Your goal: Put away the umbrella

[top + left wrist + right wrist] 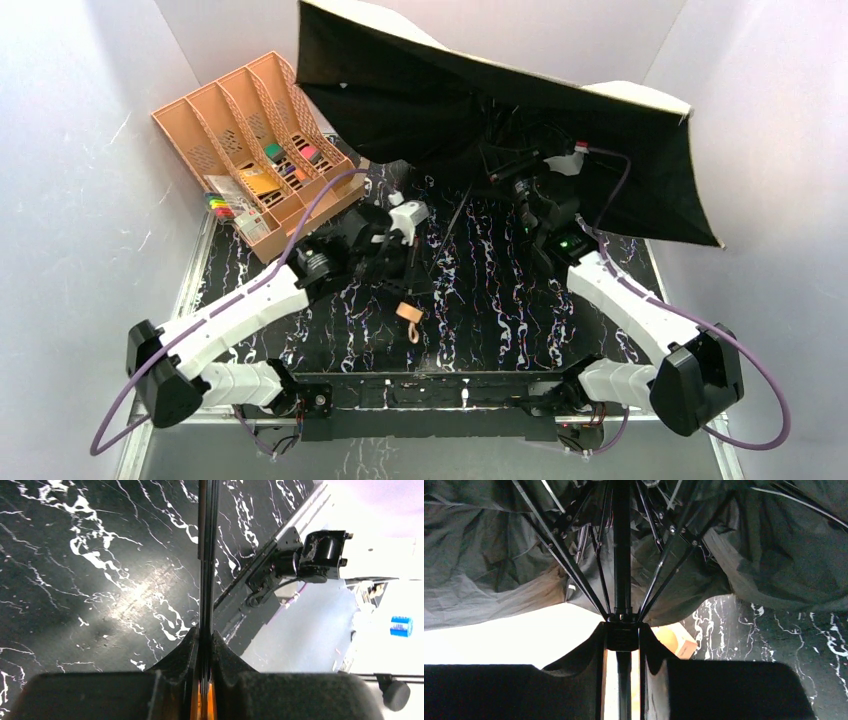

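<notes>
Subj: umbrella (520, 110), open, canopy (774, 545) tilted over far-R of bench (480, 310). Shaft (207, 555) runs diag. from hub down to near-L, handle (408, 318) low nr bench centre. R gripper (622, 627) clamped on runner (622, 640) under canopy; L gripper (205, 637) closed on shaft nr handle end. Judgement: collapsing needs runner drawn along shaft axis toward L gripper.

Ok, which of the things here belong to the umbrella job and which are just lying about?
Job: umbrella, open; left pincer and right pincer, both clamped on its shaft.
Lying about: orange file tray; small coloured bits in it.
</notes>
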